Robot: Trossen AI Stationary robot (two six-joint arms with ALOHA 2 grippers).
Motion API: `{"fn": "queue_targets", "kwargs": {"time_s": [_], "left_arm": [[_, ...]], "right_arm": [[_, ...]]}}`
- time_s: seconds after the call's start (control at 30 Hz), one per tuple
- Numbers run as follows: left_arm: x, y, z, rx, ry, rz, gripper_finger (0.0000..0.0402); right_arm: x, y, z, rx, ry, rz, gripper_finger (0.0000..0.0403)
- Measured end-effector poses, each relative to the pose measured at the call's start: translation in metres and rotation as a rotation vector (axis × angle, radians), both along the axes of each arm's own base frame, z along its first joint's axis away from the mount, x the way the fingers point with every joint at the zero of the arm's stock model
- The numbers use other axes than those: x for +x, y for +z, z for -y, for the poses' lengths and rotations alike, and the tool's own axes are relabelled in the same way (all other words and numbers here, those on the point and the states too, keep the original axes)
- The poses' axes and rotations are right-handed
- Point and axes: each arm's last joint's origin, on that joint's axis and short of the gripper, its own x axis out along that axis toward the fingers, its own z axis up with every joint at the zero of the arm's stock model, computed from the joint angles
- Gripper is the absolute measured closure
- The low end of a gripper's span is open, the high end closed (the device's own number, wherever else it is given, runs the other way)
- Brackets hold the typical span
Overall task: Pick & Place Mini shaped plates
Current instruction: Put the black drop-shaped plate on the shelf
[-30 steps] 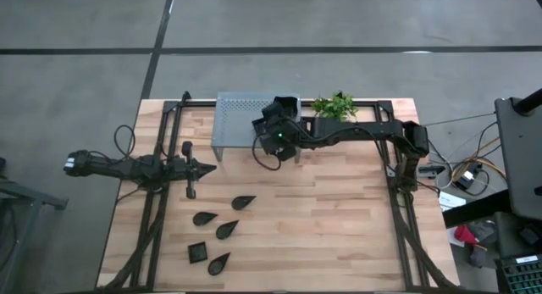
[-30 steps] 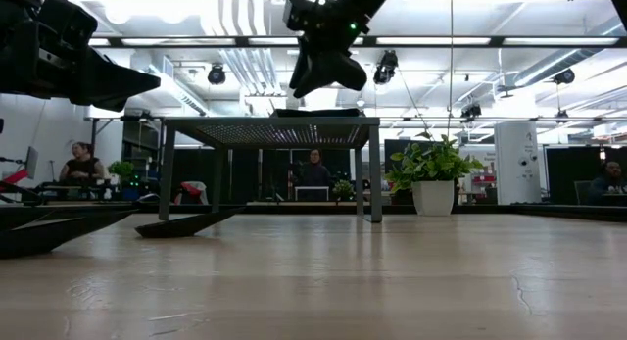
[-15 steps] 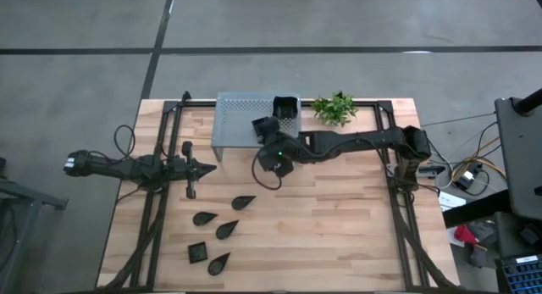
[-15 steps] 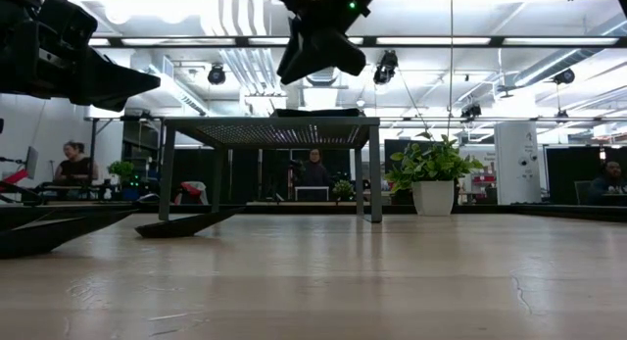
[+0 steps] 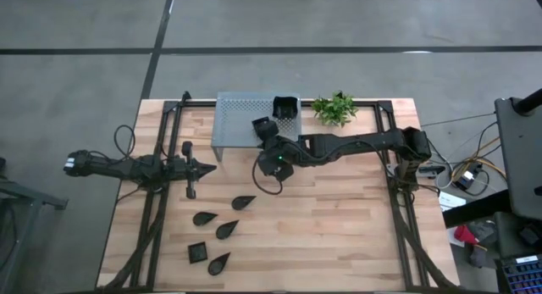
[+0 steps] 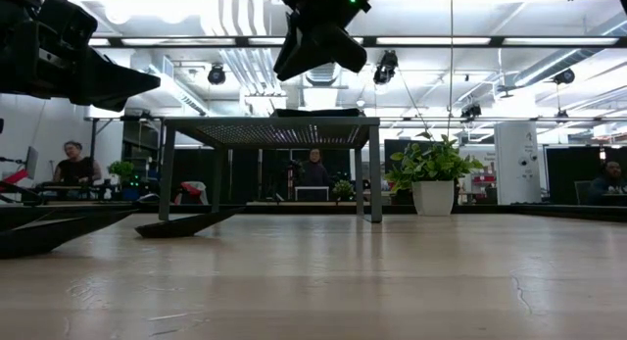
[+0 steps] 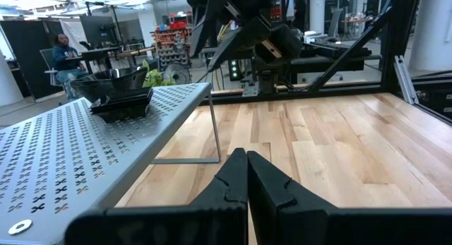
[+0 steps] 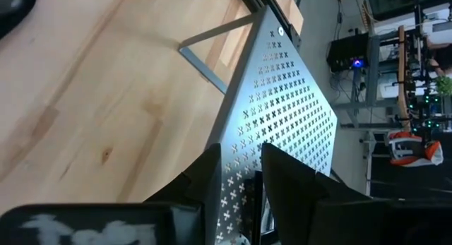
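Several small glossy black mini shaped plates lie flat on the near left of the table, among them leaf shapes (image 5: 243,202) (image 5: 226,230) and a small square (image 5: 197,252). A stack of black plates (image 5: 285,108) sits on the right end of the grey perforated shelf (image 5: 241,116), also visible as the stack (image 7: 119,90). My right gripper (image 5: 262,127) hangs in the air by the shelf's near right edge, open with nothing between its fingers (image 8: 242,176). My left gripper (image 5: 206,168) stays shut at the left side, pointing level (image 7: 247,171).
A small potted green plant (image 5: 334,107) stands at the far edge, right of the shelf. The black frame rails (image 5: 152,209) run along both sides of the table. The bare wood in the middle and on the right (image 5: 339,226) is free. People sit in the room behind the table.
My right gripper has drawn back from above the stack on the shelf, toward the table's near edge and slightly left, staying high. The stack of plates on the shelf's right end now shows uncovered. My left arm has kept still.
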Motion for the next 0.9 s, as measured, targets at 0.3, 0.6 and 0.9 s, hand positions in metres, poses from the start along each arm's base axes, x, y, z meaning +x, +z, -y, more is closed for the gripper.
{"fn": "queue_targets", "kwargs": {"time_s": [0.3,0.6,0.9], "left_arm": [[0.0000,0.0000,0.0000,0.000,0.000,0.000,0.0401],[0.0000,0.0000,0.0000,0.000,0.000,0.000,0.0401],[0.0000,0.0000,0.0000,0.000,0.000,0.000,0.0401]], "right_arm": [[0.0001,-0.0001,0.0000,0.000,0.000,0.000,0.0294],[0.0001,-0.0003,0.0002,0.000,0.000,-0.001,0.0305],[0.0001,-0.0003,0.0002,0.000,0.000,-0.001,0.0319]]}}
